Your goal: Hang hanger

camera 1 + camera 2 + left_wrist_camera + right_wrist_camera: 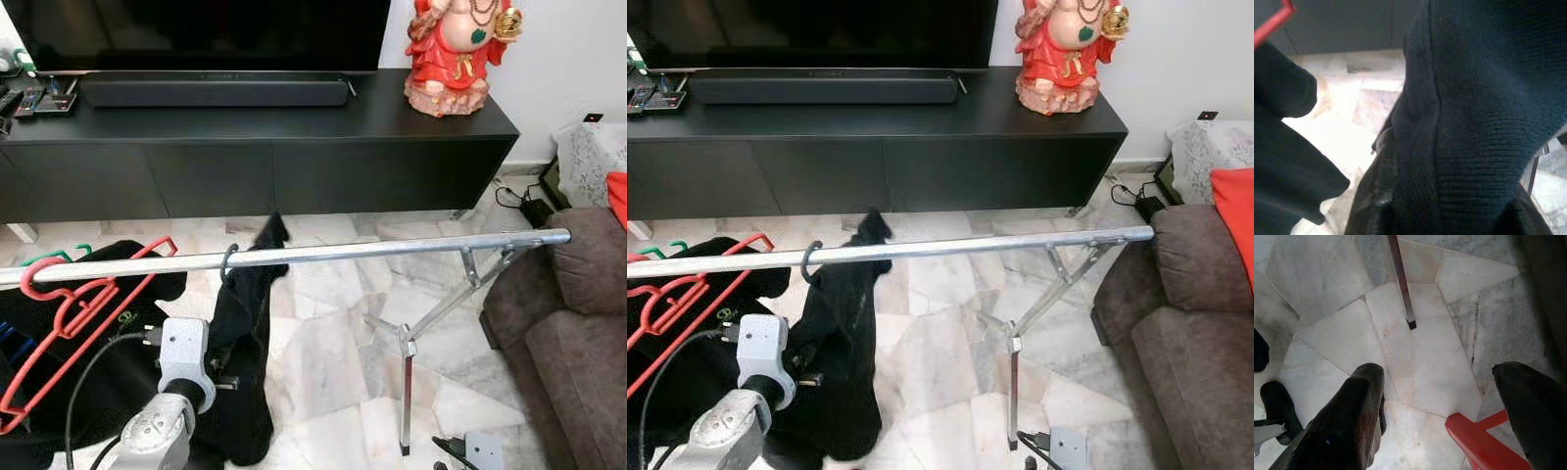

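A silver clothes rail (392, 250) runs across in front of me. On it hangs a dark hanger hook (228, 258) carrying a black knit garment (245, 343), which hangs down towards the floor. My left gripper (227, 382) reaches into that garment below the rail, and the knit cloth (1479, 122) sits close up in the left wrist view. My right gripper (1437, 377) hangs low over the marble floor, open with nothing between its fingers. Red hangers (69, 313) and a green hanger (59, 257) hang at the rail's left end.
A black TV console (255, 147) with a soundbar and a red statue (456, 49) stands behind the rail. A brown sofa (578, 323) is on the right. The rack's silver leg (404, 392) stands on the marble floor. Black clothes (108, 362) hang at the left.
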Motion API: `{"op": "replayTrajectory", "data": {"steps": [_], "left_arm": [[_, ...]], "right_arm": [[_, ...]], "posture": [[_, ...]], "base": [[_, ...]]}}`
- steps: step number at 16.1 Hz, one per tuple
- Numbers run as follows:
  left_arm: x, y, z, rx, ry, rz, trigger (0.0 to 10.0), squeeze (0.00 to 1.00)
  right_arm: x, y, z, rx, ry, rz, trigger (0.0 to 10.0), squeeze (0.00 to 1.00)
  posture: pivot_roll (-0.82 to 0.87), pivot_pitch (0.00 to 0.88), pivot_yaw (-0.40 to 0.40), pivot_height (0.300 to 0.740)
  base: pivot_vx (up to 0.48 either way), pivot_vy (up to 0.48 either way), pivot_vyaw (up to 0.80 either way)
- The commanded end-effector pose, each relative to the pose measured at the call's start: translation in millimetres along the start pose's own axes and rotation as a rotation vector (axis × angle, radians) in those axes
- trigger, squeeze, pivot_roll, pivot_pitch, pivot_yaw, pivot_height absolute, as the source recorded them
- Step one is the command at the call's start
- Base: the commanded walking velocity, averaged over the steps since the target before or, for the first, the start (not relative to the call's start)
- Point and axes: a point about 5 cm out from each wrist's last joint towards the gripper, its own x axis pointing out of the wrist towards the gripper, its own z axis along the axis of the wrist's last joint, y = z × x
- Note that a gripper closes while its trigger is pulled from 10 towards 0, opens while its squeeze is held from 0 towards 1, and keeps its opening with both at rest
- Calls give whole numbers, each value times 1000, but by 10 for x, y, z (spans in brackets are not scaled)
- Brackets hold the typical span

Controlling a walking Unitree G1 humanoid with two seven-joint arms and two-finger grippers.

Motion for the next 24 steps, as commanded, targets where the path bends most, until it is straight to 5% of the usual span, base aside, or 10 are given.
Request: {"op": "replayTrajectory", "data": {"steps": [1,5,10,11,12,24], "left_arm": [[-63,-33,50,3,-31,-26,10000,1000],[-226,-48,110,1,-71,-57,10000,1000],[-327,131,203,8,-161,107,10000,984],[-326,127,219,7,-174,112,10000,396],[-334,126,235,5,-183,117,10000,0],[-362,113,192,53,-169,128,10000,0]], "right_arm": [[-15,-17,-96,4,34,-3,10000,0],[-15,-15,-98,5,33,-3,10000,0],[-14,-9,-94,-4,33,2,10000,0],[-14,-11,-93,-5,33,2,10000,0],[-14,-13,-92,-5,32,2,10000,0],[-23,4,-129,-15,33,12,10000,0]], "posture": [[16,213,-54,740],[19,213,-54,740],[24,207,-59,740],[22,205,-59,740],[20,201,-58,740],[22,173,-49,740]], "base": [[0,0,0],[0,0,0],[0,0,0],[0,0,0],[0,0,0],[0,133,0]]}}
